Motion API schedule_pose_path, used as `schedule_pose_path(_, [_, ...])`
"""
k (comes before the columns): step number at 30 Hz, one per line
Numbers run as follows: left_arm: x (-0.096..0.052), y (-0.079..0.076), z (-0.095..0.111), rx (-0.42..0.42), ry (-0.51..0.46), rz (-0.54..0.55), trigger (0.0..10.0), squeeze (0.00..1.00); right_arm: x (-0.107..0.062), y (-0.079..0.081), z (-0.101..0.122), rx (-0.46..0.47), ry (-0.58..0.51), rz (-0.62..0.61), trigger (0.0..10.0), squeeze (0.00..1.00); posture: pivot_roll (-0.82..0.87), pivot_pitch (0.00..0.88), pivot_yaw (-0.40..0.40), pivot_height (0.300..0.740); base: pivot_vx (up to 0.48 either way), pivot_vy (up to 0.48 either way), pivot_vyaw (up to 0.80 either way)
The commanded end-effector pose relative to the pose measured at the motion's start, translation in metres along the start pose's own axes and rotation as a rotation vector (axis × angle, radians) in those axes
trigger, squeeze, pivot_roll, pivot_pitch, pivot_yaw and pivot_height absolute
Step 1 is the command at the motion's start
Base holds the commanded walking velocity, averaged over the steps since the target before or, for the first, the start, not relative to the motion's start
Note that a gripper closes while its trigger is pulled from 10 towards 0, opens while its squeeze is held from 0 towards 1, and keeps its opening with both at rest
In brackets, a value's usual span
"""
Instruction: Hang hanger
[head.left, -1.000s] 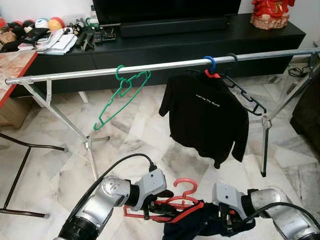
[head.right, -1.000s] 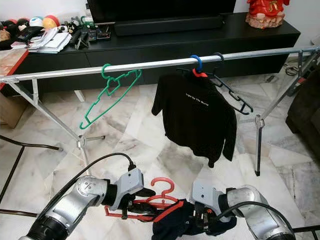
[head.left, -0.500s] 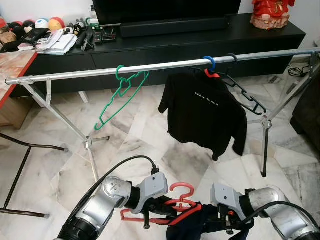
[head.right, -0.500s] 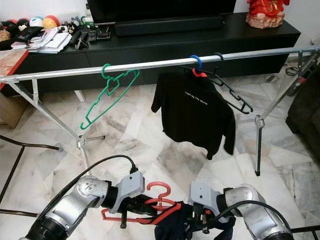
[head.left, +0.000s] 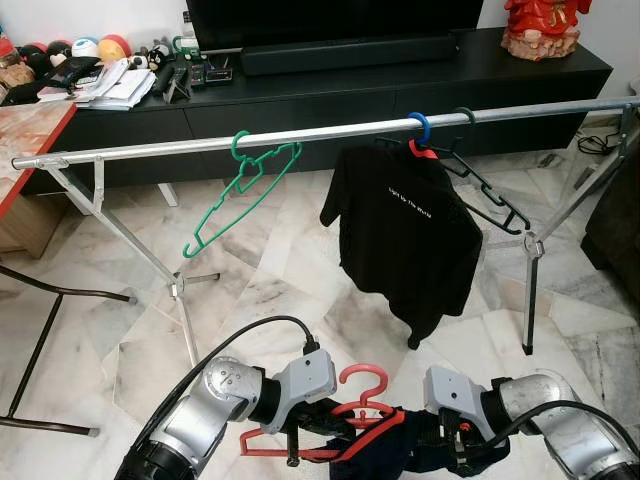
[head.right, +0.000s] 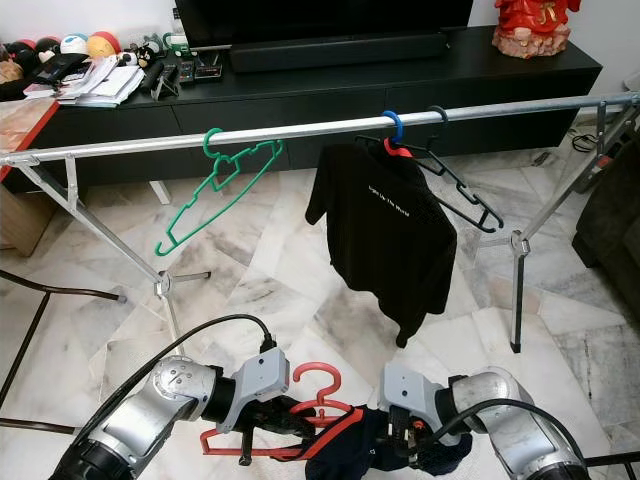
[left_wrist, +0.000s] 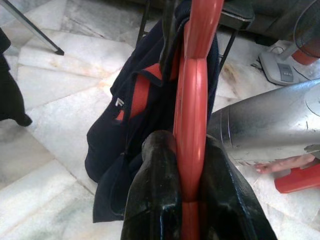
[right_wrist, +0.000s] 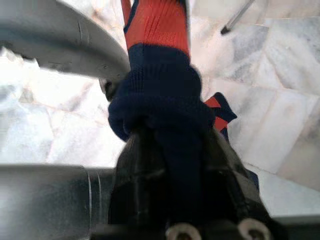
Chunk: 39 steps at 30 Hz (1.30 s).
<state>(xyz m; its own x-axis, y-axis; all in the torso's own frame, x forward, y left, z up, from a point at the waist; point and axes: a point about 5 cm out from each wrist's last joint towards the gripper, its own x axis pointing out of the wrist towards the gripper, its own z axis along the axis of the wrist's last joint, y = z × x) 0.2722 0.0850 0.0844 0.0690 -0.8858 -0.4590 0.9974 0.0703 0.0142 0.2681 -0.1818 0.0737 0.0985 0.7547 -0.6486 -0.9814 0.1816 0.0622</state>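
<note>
The red hanger (head.left: 330, 425) lies low and near, well below the rail (head.left: 320, 133), partly inside a navy garment (head.left: 395, 455) with red trim. The left gripper (head.left: 318, 428) has its jaws clenched on the hanger's bar, as the left wrist view shows, which keeps the hook (head.left: 363, 380) free and pointing up toward the rail. The right gripper (head.left: 452, 447) has its jaws clamped on a fold of the garment, probably to work the cloth onto the hanger, whose left arm is still outside it.

On the rail a green hanger (head.left: 243, 190) hangs to the left, tilted; a black shirt (head.left: 405, 235) hangs right of centre, with a black hanger (head.left: 490, 190) just beside it. The open stretch between green hanger and shirt looks the likeliest spot.

The floor (head.left: 110, 330) is pale veined marble. Beyond the rail runs a long black TV cabinet (head.left: 330, 95), cluttered at its left end, with a red figurine (head.left: 540, 25) at far right.
</note>
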Motion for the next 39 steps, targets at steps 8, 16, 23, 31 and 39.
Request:
schedule_pose_path(8, [0.005, -0.007, -0.008, -0.046, 0.007, -0.003, 0.0, 0.0, 0.007, 0.005, 0.041, -0.063, -0.297, 0.084, 10.0, 0.0, -0.06, 0.15, 0.038, 0.74, 0.0, 0.0, 0.0])
schedule_pose_path(16, [0.004, -0.006, -0.007, -0.049, 0.009, 0.007, 0.0, 0.0, 0.008, 0.009, 0.042, -0.017, -0.357, 0.111, 10.0, 0.0, -0.05, 0.184, 0.038, 0.74, 0.0, 0.0, 0.0])
schedule_pose_path(23, [-0.001, -0.007, -0.011, -0.062, 0.016, 0.018, 0.0, 0.0, 0.006, 0.01, 0.038, 0.03, -0.39, 0.09, 0.0, 0.0, -0.05, 0.195, 0.039, 0.74, 0.0, 0.0, 0.0])
schedule_pose_path(31, [-0.002, -0.007, -0.013, -0.064, 0.023, 0.019, 0.0, 0.0, 0.0, 0.009, 0.034, 0.049, -0.389, 0.071, 0.0, 0.0, -0.05, 0.199, 0.039, 0.74, 0.0, 0.0, 0.0])
schedule_pose_path(39, [-0.013, -0.005, -0.018, -0.077, 0.04, 0.04, 0.0, 0.0, -0.005, 0.014, 0.024, 0.078, -0.371, 0.066, 0.0, 0.0, -0.05, 0.201, 0.039, 0.74, 0.0, 0.0, 0.0])
